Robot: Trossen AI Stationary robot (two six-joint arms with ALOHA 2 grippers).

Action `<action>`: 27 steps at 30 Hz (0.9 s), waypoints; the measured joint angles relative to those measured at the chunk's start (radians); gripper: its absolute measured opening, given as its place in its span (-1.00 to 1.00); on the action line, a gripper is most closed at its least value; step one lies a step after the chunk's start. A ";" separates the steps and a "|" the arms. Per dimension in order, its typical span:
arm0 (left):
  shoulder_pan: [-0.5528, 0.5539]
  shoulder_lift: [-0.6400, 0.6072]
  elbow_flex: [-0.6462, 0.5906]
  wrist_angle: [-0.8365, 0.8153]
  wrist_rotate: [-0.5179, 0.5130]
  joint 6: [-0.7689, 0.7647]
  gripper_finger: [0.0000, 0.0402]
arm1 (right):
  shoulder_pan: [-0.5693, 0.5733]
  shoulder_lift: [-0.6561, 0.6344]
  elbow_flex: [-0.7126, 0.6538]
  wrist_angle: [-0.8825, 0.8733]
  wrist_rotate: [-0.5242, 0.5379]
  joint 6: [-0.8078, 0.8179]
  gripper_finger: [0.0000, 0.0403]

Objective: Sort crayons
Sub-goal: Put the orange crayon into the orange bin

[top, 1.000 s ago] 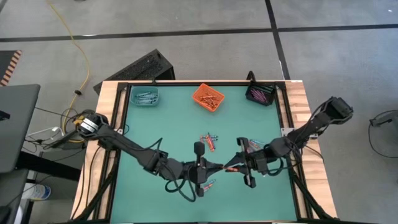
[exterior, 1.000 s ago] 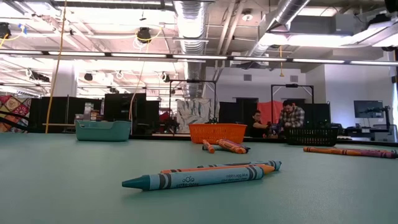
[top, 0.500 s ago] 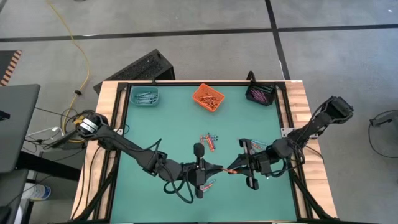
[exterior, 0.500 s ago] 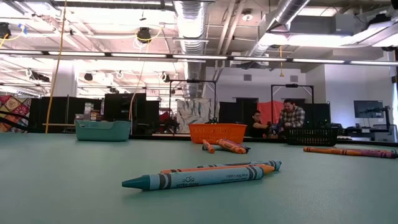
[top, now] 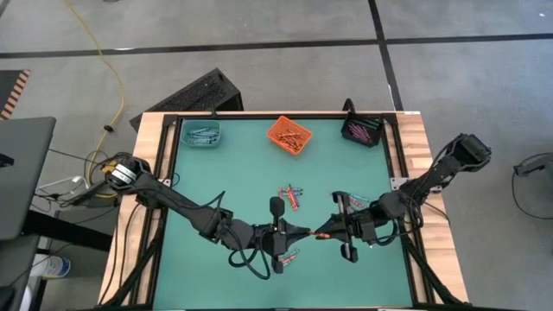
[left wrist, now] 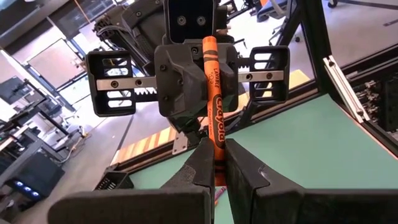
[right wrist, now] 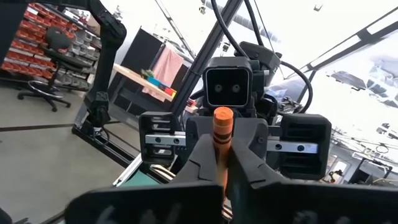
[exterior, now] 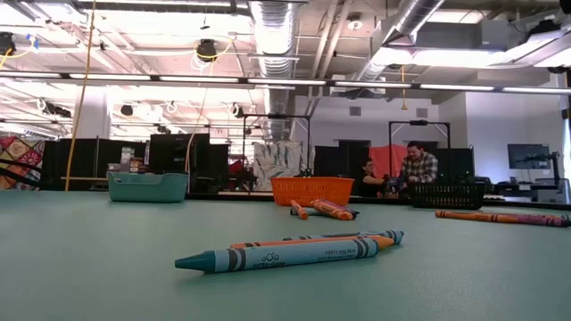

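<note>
High view: you've got both grippers meeting nose to nose over the front-centre of the green table (top: 216, 173), w/ one orange crayon (top: 316, 233) bridging them. Its long axis runs roughly left-right across the table, one end in each gripper, held up off the mat. The left gripper (top: 298, 231) is clamped on the crayon's left end; the right gripper (top: 330, 232) has its fingers closed on the other end.

Left wrist view confirms it for you: the orange crayon (left wrist: 213, 118) sits pinched between the left arm's two dark fingers (left wrist: 245, 174) and points straight away from the cam into the right gripper (left wrist: 193, 78) facing it. In the right wrist view you're looking at the crayon end-on (right wrist: 222, 134), its flat butt toward the cam, fingers (right wrist: 208, 158) tight on either side, left gripper (right wrist: 227, 118) right behind it.

Loose crayons: a small cluster (top: 291, 194) lies mid-table, and a couple more (top: 290, 256) sit just in front of the left gripper. In the low view the nearest is a teal crayon (exterior: 277, 256) lying flat, tip pointing left, w/ an orange one (exterior: 312, 240) touching behind it, same axis. More crayons (exterior: 500, 217) lie far right.

Along the back edge: teal bin (top: 200, 133) at left, orange bin (top: 289, 135) centre, black bin (top: 362, 131) at right, each w/ crayons in it. Two people (exterior: 397, 171) show in the room beyond the table.
</note>
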 joint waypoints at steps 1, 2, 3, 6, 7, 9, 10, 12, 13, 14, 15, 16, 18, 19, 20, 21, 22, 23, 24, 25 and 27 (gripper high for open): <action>0.000 0.000 0.000 -0.001 0.000 0.001 -0.98 | 0.000 0.000 0.000 0.000 0.000 -0.005 -0.96; 0.000 0.000 0.000 -0.001 0.000 0.003 -0.98 | 0.000 0.000 0.000 0.000 0.000 -0.008 -0.96; 0.000 0.000 0.000 -0.002 -0.001 0.003 -0.98 | 0.000 0.000 0.000 0.000 0.000 -0.008 -0.97; 0.004 0.000 0.000 -0.011 0.000 -0.008 -0.94 | 0.000 0.000 0.000 -0.001 0.005 -0.004 -0.98; 0.004 0.000 0.000 -0.017 -0.001 -0.008 -0.90 | 0.000 0.000 0.000 -0.002 0.009 -0.002 -0.98; 0.004 0.000 0.000 -0.030 -0.019 -0.008 -0.79 | 0.000 0.000 0.000 -0.005 0.024 0.003 -0.99; 0.004 0.000 0.000 -0.041 -0.035 -0.010 -0.71 | 0.000 0.000 0.000 -0.005 0.031 0.003 -0.99; 0.001 0.000 0.000 -0.065 -0.080 -0.034 -0.53 | 0.000 0.000 0.000 -0.006 0.046 0.003 -0.99; -0.002 0.000 0.000 -0.081 -0.106 -0.052 -0.44 | -0.002 0.000 0.000 -0.009 0.054 0.001 -0.99; -0.006 0.000 0.000 -0.102 -0.132 -0.073 -0.34 | -0.008 0.000 0.000 -0.014 0.055 -0.002 -0.99; -0.011 0.000 0.000 -0.130 -0.161 -0.098 -0.26 | -0.015 0.000 0.000 -0.020 0.060 -0.003 -0.99; -0.017 0.000 0.000 -0.161 -0.185 -0.128 -0.18 | -0.024 0.000 0.000 -0.027 0.071 -0.003 -0.99; -0.029 0.000 0.000 -0.246 -0.225 -0.211 -0.05 | -0.053 0.000 0.000 -0.039 0.097 0.008 -0.99; -0.036 0.000 0.000 -0.298 -0.240 -0.267 -0.01 | -0.075 0.000 0.000 -0.053 0.101 0.020 -0.99; -0.041 0.000 0.000 -0.358 -0.246 -0.328 0.03 | -0.099 0.000 0.000 -0.069 0.102 0.035 -0.99; -0.047 0.000 0.000 -0.420 -0.248 -0.393 0.05 | -0.126 0.000 0.000 -0.086 0.102 0.049 -0.99; -0.054 0.000 0.000 -0.483 -0.248 -0.461 0.06 | -0.154 0.000 0.000 -0.104 0.102 0.064 -0.99; -0.062 0.000 0.000 -0.546 -0.248 -0.531 0.06 | -0.186 0.000 0.000 -0.123 0.102 0.076 -0.99; -0.070 0.000 0.000 -0.606 -0.248 -0.604 0.06 | -0.221 0.000 0.000 -0.143 0.101 0.086 -0.99; -0.078 0.000 0.000 -0.665 -0.249 -0.675 0.06 | -0.258 0.000 0.000 -0.164 0.101 0.097 -1.00; -0.099 0.000 0.000 -0.770 -0.250 -0.807 0.05 | -0.342 0.000 0.000 -0.202 0.090 0.120 -1.00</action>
